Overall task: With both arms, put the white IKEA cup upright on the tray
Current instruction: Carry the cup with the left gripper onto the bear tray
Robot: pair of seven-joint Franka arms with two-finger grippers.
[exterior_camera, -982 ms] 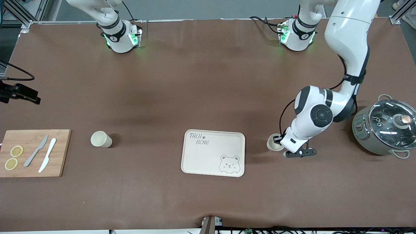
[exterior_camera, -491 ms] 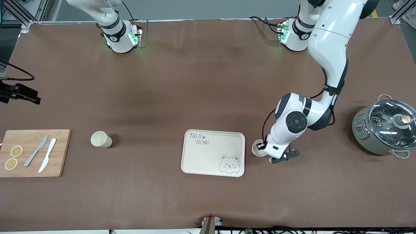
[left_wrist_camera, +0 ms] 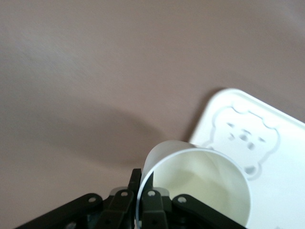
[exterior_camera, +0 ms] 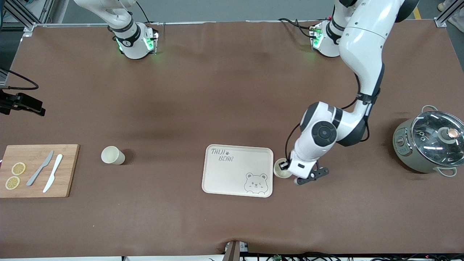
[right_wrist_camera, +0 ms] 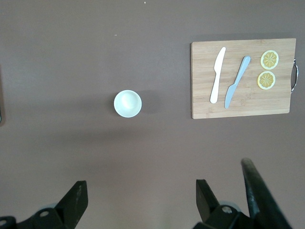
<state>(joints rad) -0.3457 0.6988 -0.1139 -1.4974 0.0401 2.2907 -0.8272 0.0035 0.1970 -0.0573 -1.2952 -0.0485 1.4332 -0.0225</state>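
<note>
My left gripper (exterior_camera: 285, 166) is shut on the rim of a white cup (exterior_camera: 280, 170), with one finger inside and one outside. It holds the cup mouth-up over the table, right beside the edge of the cream bear tray (exterior_camera: 232, 174) at the left arm's end. In the left wrist view the cup (left_wrist_camera: 200, 186) sits in the gripper (left_wrist_camera: 143, 179), with the tray (left_wrist_camera: 286, 191) and its bear drawing close by. A second white cup (exterior_camera: 112, 155) stands upright toward the right arm's end. My right gripper (right_wrist_camera: 140, 186) is open and empty, high over that cup (right_wrist_camera: 127, 103).
A wooden cutting board (exterior_camera: 69, 170) with two knives and two lemon slices lies at the right arm's end; it also shows in the right wrist view (right_wrist_camera: 248, 107). A grey pot with a glass lid (exterior_camera: 427, 141) stands at the left arm's end.
My left gripper has carried the cup from near the pot toward the tray, ending right beside the tray's edge. The second cup and the tray have not moved.
</note>
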